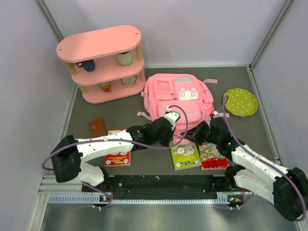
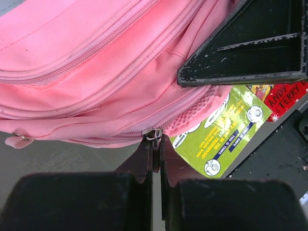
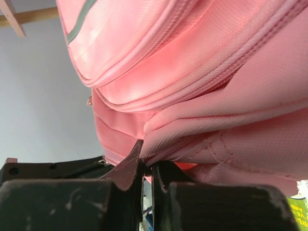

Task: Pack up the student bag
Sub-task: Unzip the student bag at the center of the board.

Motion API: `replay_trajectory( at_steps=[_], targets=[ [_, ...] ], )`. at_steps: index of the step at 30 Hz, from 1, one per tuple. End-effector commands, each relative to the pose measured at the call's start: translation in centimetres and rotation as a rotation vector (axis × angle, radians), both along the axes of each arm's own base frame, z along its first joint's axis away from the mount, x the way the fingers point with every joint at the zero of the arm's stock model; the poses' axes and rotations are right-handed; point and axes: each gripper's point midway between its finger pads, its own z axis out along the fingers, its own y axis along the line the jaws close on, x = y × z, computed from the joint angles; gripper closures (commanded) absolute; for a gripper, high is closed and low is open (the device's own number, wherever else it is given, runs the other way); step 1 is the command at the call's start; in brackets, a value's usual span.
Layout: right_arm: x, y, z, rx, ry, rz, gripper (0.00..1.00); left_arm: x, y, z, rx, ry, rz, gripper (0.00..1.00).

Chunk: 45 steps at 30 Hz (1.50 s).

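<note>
From above I saw the backpack (image 1: 179,95) toward twelve o'clock on the table (image 1: 120,108); the left camera showed the left gripper (image 2: 155,140) pinched on its zipper pull (image 2: 154,133), the right camera the right gripper (image 3: 147,162) clamping its fabric.

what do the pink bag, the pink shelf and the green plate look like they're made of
The student bag: woven synthetic cloth, slight sheen; weave, stitched seams and zips show up close. The shelf: smooth matte pink boards on pale posts, probably painted wood. The green plate: dotted, wavy-rimmed, flat finish; paper or plastic, cannot tell.
</note>
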Motion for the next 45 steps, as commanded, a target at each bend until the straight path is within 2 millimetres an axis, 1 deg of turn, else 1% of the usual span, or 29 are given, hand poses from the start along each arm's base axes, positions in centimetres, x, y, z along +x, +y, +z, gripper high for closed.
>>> replay_trajectory(
  at_steps=[1, 2, 3, 4, 5, 6, 8, 9, 10, 11, 12, 14, 15, 18, 20, 23, 24, 25, 27, 28, 30, 31, 32, 33, 35, 36, 38, 40, 45],
  targets=[
    [2.6, -1.0, 4.6, -0.044, -0.210, -0.080, 1.00, 1.2, -0.9, 4.5, -0.121, -0.125, 0.046, 1.00],
    [2.6, -1.4, 4.6, -0.067, -0.220, -0.088, 1.00, 1.3, 0.4, 3.3, -0.055, -0.121, 0.076, 1.00],
    [2.7, -1.7, 5.2, -0.081, -0.254, -0.093, 1.00, 1.7, 1.3, 2.8, -0.020, -0.131, 0.104, 1.00],
    [2.9, -2.3, 5.1, -0.102, -0.249, -0.107, 1.00, 2.8, 2.7, 2.4, 0.023, -0.154, 0.162, 1.00],
    [2.8, -2.5, 4.9, -0.113, -0.243, -0.105, 1.00, 3.0, 4.1, 1.3, 0.078, -0.141, 0.189, 1.00],
    [2.7, -2.5, 4.9, -0.114, -0.246, -0.095, 1.00, 4.2, 5.6, 1.0, 0.096, -0.133, 0.246, 1.00],
    [2.7, -2.7, 4.9, -0.114, -0.245, -0.096, 1.00, 5.0, 7.8, -0.1, 0.113, -0.101, 0.303, 1.00],
    [2.7, -2.8, 5.1, -0.115, -0.252, -0.094, 1.00, 6.3, 9.5, -0.5, 0.115, -0.088, 0.361, 1.00],
    [2.6, -2.8, 5.2, -0.115, -0.254, -0.095, 1.00, 6.7, 10.3, -0.3, 0.097, -0.087, 0.381, 1.00],
    [2.6, -2.9, 5.3, -0.114, -0.257, -0.096, 1.00, 7.1, 11.1, -0.9, 0.094, -0.088, 0.402, 1.00],
    [2.5, -3.0, 5.6, -0.109, -0.266, -0.097, 1.00, 8.2, 12.4, -0.7, 0.084, -0.098, 0.442, 1.00],
    [2.4, -3.0, 5.9, -0.105, -0.273, -0.095, 1.00, 9.2, 13.3, -0.7, 0.076, -0.103, 0.467, 1.00],
    [2.2, -2.9, 6.0, -0.100, -0.272, -0.086, 1.00, 10.2, 13.9, -0.7, 0.076, -0.106, 0.492, 1.00],
    [1.7, -2.8, 6.0, -0.094, -0.267, -0.070, 1.00, 12.1, 14.6, -0.9, 0.112, -0.099, 0.520, 1.00],
    [1.5, -2.9, 6.4, -0.084, -0.277, -0.072, 1.00, 12.6, 14.4, -1.1, 0.127, -0.089, 0.513, 1.00],
    [1.2, -3.4, 6.6, -0.096, -0.288, -0.088, 1.00, 11.1, 12.1, -1.5, 0.067, -0.032, 0.366, 1.00],
    [1.3, -3.7, 6.7, -0.105, -0.294, -0.100, 1.00, 9.3, 10.1, -0.6, -0.018, -0.006, 0.227, 1.00],
    [1.4, -3.7, 6.7, -0.108, -0.296, -0.102, 1.00, 8.1, 9.3, -1.1, -0.069, 0.001, 0.156, 1.00],
    [1.7, -3.8, 6.7, -0.132, -0.301, -0.097, 1.00, 6.2, 8.4, 0.1, -0.154, -0.010, 0.050, 1.00],
    [1.8, -3.8, 6.4, -0.147, -0.297, -0.092, 1.00, 4.4, 7.7, -0.1, -0.196, 0.025, -0.035, 1.00],
    [2.4, -3.8, 6.2, -0.183, -0.300, -0.083, 1.00, 2.6, 7.1, 0.7, -0.236, 0.037, -0.130, 1.00],
    [2.6, -3.8, 5.9, -0.197, -0.290, -0.081, 0.94, 1.8, 6.8, 0.7, -0.246, 0.055, -0.162, 1.00],
    [2.5, -3.3, 6.1, -0.189, -0.288, -0.049, 0.82, 1.2, 6.7, 0.6, -0.242, 0.063, -0.178, 1.00],
    [2.9, -2.8, 6.5, -0.184, -0.289, -0.028, 0.63, 1.1, 6.7, 0.5, -0.241, 0.067, -0.174, 1.00],
    [2.5, -1.7, 7.9, -0.139, -0.316, 0.037, 0.41, 1.2, 6.5, 0.3, -0.243, 0.066, -0.167, 1.00],
    [2.4, -1.4, 9.4, -0.115, -0.342, 0.050, 0.31, 1.4, 6.3, 0.4, -0.245, 0.074, -0.158, 1.00],
    [1.4, -0.7, 10.8, -0.068, -0.333, 0.084, 0.25, 1.7, 6.0, 0.8, -0.251, 0.080, -0.153, 1.00],
    [0.6, -0.5, 11.9, -0.039, -0.331, 0.093, 0.25, 2.2, 5.4, 1.5, -0.265, 0.077, -0.155, 1.00],
    [-0.9, 1.6, 12.4, 0.108, -0.243, 0.110, 0.25, 2.6, 4.8, 2.9, -0.262, 0.064, -0.179, 1.00]
  ],
)
